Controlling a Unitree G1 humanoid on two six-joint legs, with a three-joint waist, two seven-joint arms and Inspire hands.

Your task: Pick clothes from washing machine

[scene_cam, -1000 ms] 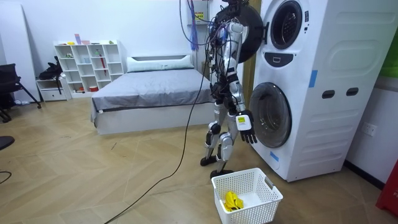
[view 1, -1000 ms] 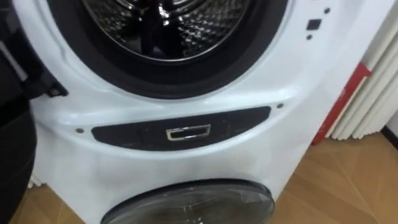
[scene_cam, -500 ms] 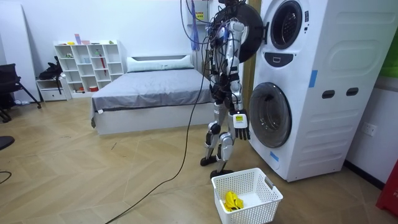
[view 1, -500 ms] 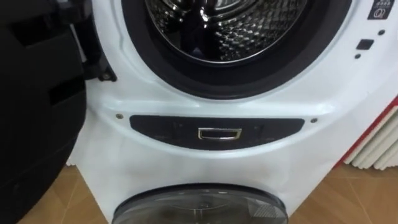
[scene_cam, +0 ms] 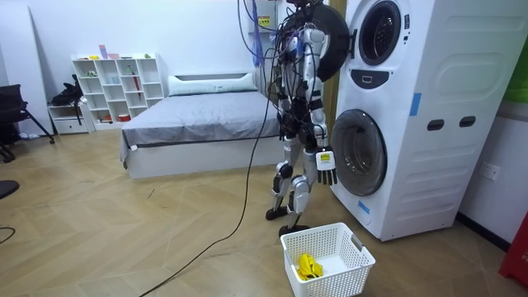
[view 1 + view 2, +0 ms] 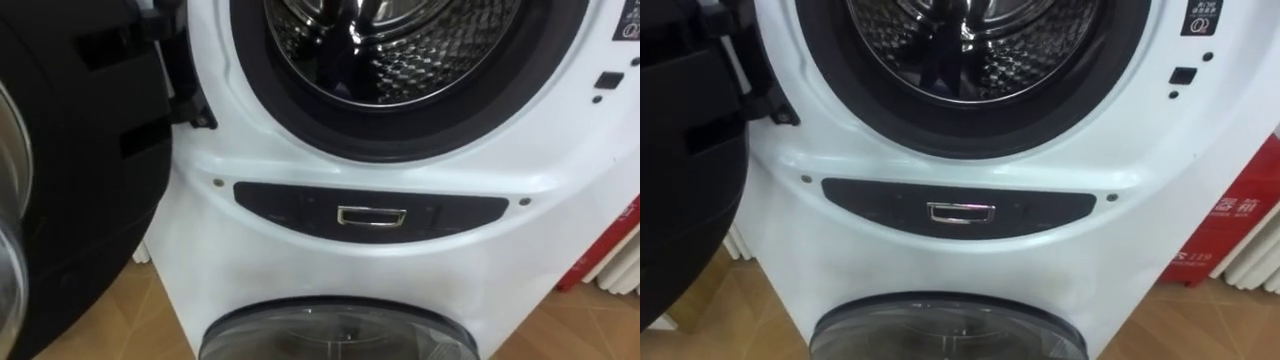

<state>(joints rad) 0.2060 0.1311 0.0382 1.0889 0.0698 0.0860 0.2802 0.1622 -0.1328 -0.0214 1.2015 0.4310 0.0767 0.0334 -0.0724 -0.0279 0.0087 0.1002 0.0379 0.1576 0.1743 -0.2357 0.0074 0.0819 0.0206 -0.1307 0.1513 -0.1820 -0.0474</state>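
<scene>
The upper washing machine's drum [image 6: 400, 45] stands open right in front of me, its steel wall shiny; I make out no clothes inside from here. Its black door [image 6: 70, 170] is swung out to my left. Under the drum runs a dark panel with a chrome handle [image 6: 371, 216], and below that is the closed lower door [image 6: 340, 335]. In the room view I stand upright facing the stacked machines [image 5: 412, 124]. My right hand [image 5: 326, 161] hangs at my side with relaxed fingers, holding nothing. A white basket [image 5: 346, 243] on the floor to my right holds a yellow cloth [image 5: 308, 266].
A red box [image 6: 1240, 220] and white slats [image 6: 625, 270] stand to the right of the machine. Wooden floor stretches behind me, with a bed [image 5: 206, 124] and a white shelf [image 5: 115, 87] further back.
The head camera has turned, so the machine sits further right and the open door takes up more of the left. My right hand has swayed slightly at my side.
</scene>
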